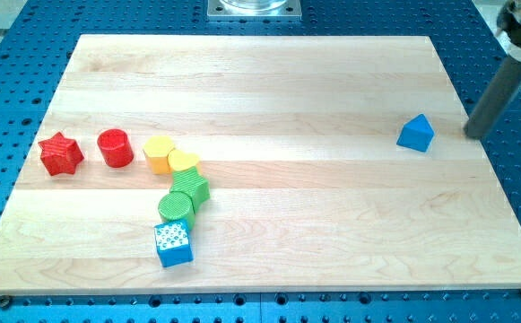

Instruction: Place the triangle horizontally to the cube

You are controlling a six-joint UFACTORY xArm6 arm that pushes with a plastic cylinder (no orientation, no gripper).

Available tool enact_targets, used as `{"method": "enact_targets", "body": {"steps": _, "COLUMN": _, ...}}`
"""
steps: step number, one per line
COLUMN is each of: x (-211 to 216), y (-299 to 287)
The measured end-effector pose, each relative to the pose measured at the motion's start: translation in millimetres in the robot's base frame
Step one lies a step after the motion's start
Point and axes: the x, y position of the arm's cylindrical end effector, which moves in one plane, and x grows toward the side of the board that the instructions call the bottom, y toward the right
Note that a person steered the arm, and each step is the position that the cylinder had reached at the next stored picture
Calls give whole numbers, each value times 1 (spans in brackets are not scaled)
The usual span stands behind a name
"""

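Note:
A blue triangle block [415, 133] lies at the board's right side, in the upper half. A blue cube [173, 244] with a white dotted top sits near the bottom, left of centre. My tip [472, 135] is at the board's right edge, a short way to the right of the triangle and apart from it. The dark rod rises from it toward the view's top right corner.
A red star [61, 153] and a red cylinder [114, 148] lie at the left. A yellow hexagon [158, 153] and a yellow heart [184, 162] touch. Two green blocks [190, 187] [176, 207] run down to the cube. The wooden board [332, 233] lies on a blue perforated table.

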Motion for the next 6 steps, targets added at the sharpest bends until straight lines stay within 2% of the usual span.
{"method": "enact_targets", "body": {"steps": 1, "x": 4, "y": -69}}
{"method": "enact_targets", "body": {"steps": 2, "x": 74, "y": -115}}
{"method": "enact_targets", "body": {"steps": 3, "x": 109, "y": -150}}
{"method": "enact_targets", "body": {"steps": 4, "x": 131, "y": -209}}
{"method": "enact_targets", "body": {"steps": 5, "x": 147, "y": -241}}
{"method": "enact_targets", "body": {"steps": 6, "x": 186, "y": -284}}
